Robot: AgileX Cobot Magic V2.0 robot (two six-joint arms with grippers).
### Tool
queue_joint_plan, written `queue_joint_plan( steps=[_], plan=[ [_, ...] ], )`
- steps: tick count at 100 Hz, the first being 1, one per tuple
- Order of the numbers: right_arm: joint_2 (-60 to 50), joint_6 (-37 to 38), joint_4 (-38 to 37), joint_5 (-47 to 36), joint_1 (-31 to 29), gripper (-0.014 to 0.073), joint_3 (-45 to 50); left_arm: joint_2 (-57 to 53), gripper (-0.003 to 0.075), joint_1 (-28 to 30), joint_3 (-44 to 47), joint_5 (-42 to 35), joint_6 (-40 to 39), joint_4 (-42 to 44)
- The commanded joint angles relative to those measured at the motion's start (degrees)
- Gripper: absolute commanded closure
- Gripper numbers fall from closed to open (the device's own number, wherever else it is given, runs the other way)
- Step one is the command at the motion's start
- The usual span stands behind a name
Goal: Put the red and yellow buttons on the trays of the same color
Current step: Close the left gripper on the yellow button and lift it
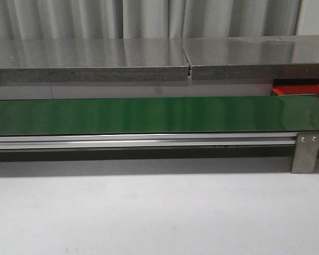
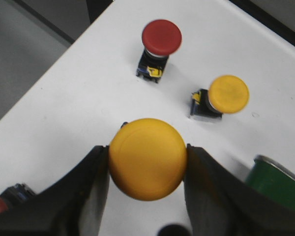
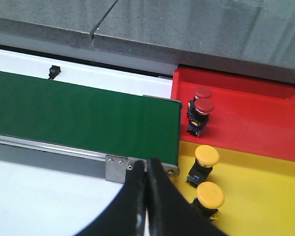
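red tray (image 3: 246,115): two red buttons (image 3: 201,110) | yellow tray (image 3: 265,191): two yellow buttons (image 3: 206,172) | left hand (image 2: 147,162): pinching yellow button (image 2: 147,158) | right hand (image 3: 146,196): pressed together, empty

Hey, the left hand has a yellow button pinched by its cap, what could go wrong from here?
1. The left hand grips the yellow button only by its round domed cap, so it may slip or twist out during transport.
2. The yellow tray already holds two yellow buttons near its belt-side edge; a drop there could knock them over.
3. The red tray sits right beside it, so a small placement error could put the button on the wrong colour.
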Motion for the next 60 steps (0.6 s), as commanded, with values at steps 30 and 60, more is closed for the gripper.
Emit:
queue_joint_plan(
  steps=[30,60],
  plan=[
    [0.30,-0.41,-0.56,-4.06,-0.10,0.0662,-1.49,-14.69,0.0513,-9.71,15.09,-11.92,0.85,-1.81],
    [0.30,-0.41,-0.56,-4.06,-0.10,0.0662,-1.49,-11.89,0.0512,-14.87,15.09,-9.31,0.85,-1.58]
  ],
)
